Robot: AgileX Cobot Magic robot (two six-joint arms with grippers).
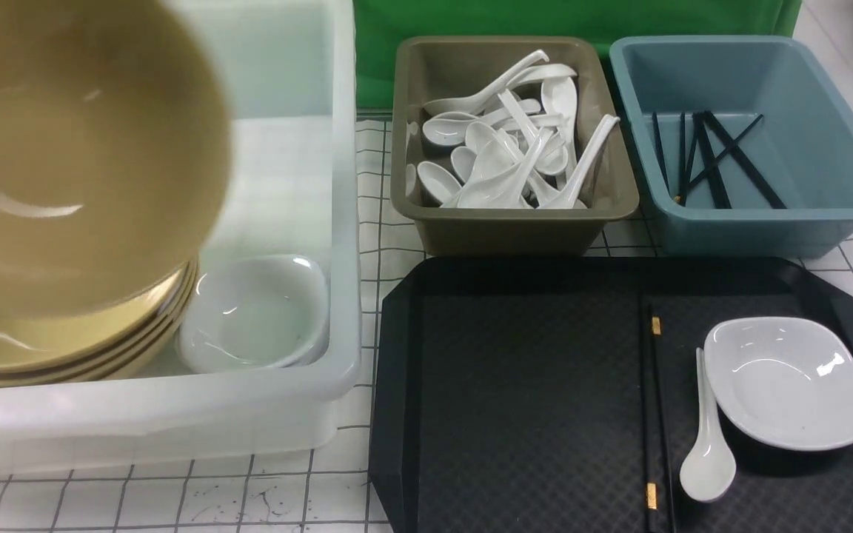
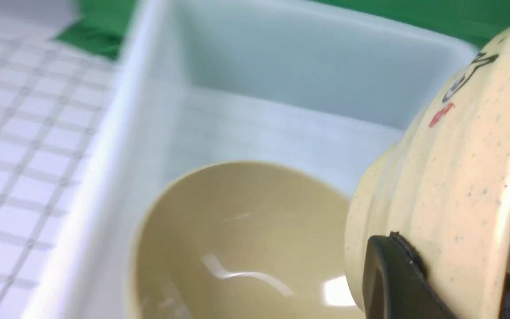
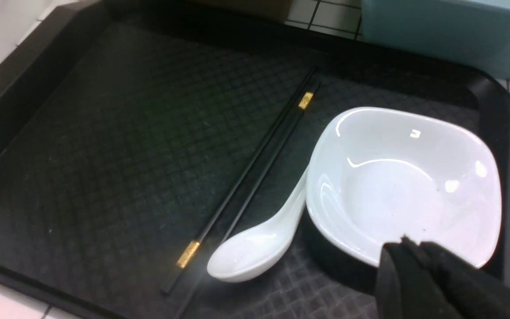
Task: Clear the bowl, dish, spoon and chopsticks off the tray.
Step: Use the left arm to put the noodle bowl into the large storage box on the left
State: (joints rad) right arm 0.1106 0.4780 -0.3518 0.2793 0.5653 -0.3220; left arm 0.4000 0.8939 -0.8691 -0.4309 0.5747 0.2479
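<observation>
My left gripper (image 2: 454,274) is shut on the rim of the mustard-yellow bowl (image 1: 64,148), one finger on its speckled outer wall (image 2: 450,177). It holds the bowl tilted above the white bin. On the black tray (image 1: 530,385) lie the black chopsticks (image 1: 652,414), the white spoon (image 1: 708,444) and the white dish (image 1: 789,381), all toward its right side. My right gripper (image 3: 410,248) is slightly open with nothing in it and hovers over the near edge of the dish (image 3: 396,186). The spoon (image 3: 255,246) lies between the dish and the chopsticks (image 3: 255,168).
The white bin (image 1: 345,222) at the left holds a stack of yellow bowls (image 1: 101,348) and white dishes (image 1: 256,311). Behind the tray stand an olive bin (image 1: 508,229) full of spoons and a blue bin (image 1: 752,229) with chopsticks.
</observation>
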